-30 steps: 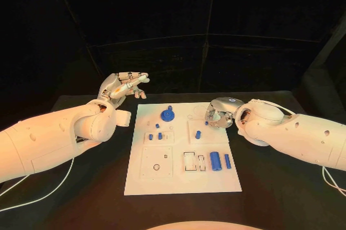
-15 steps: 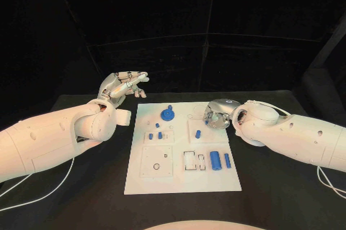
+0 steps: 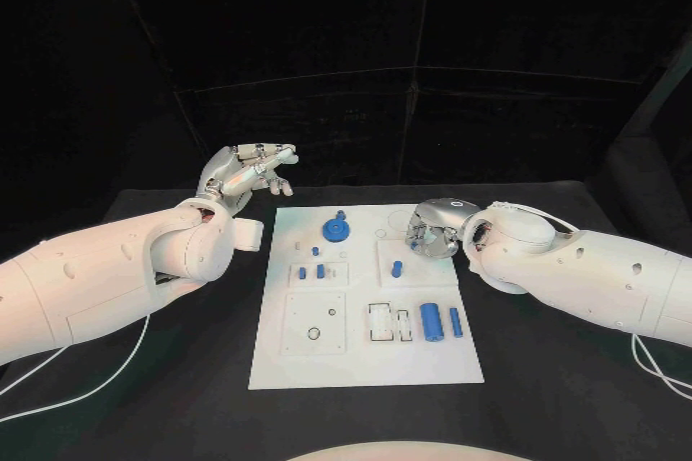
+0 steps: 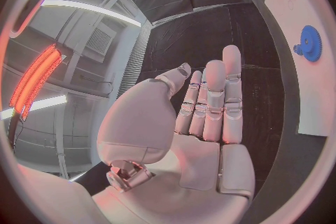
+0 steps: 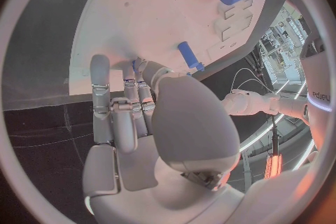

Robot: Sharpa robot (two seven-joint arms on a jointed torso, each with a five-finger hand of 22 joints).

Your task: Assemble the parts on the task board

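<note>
The task board lay flat at the centre of the black worktop, so that both arms could reach it from either side. The blue parts were spread across it: a blue gear stood at the far left of the board, a short blue peg lay near its middle, and a thick blue cylinder with a thin blue rod just beside it lay toward the near right.

The left robot hand was raised above the worktop beyond the board's far left corner. The left wrist view showed its fingers extended, close side by side, with nothing in the palm; this appeared to be a parked posture that kept the board clear.

The right robot hand was positioned over the far right part of the board, fingers pointed down at the surface. In the right wrist view its fingertips were above the white plate close to the short blue peg. Whether a small part was pinched there could not be determined. The posture suggested a pick or seating operation at that station.
</note>
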